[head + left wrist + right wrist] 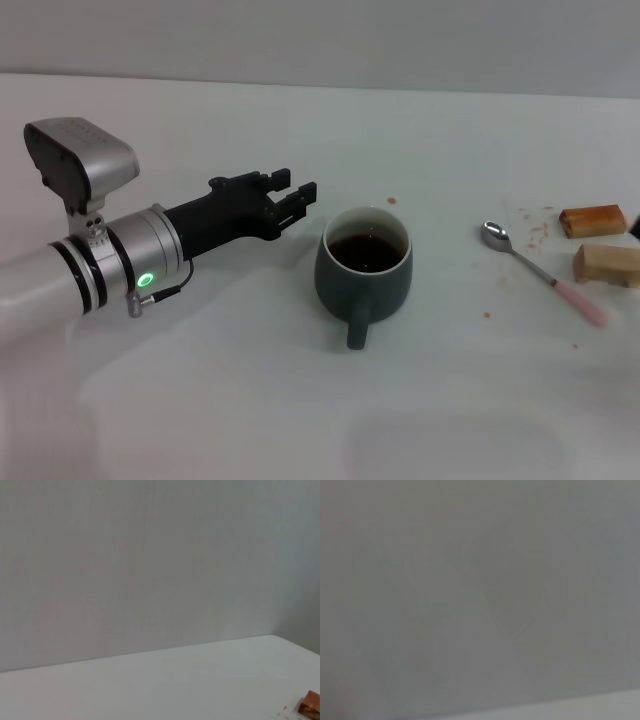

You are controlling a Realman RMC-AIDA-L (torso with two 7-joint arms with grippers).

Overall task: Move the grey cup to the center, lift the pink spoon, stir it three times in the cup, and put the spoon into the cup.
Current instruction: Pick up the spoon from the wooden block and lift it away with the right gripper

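The grey cup (365, 270) stands upright near the middle of the white table (200, 400), its handle toward me and dark brown liquid inside. My left gripper (292, 190) hovers just left of the cup's rim, open, with nothing between its fingers and not touching the cup. To the right of the cup lies the pink spoon (545, 272), flat on the table, with its metal bowl toward the cup and its pink handle pointing to the near right. The right gripper is out of view.
Two tan wooden blocks (592, 220) (606, 264) lie at the right edge beside the spoon's handle; one block (311, 703) also shows in the left wrist view. Small reddish crumbs dot the table around the spoon. A grey wall runs behind the table.
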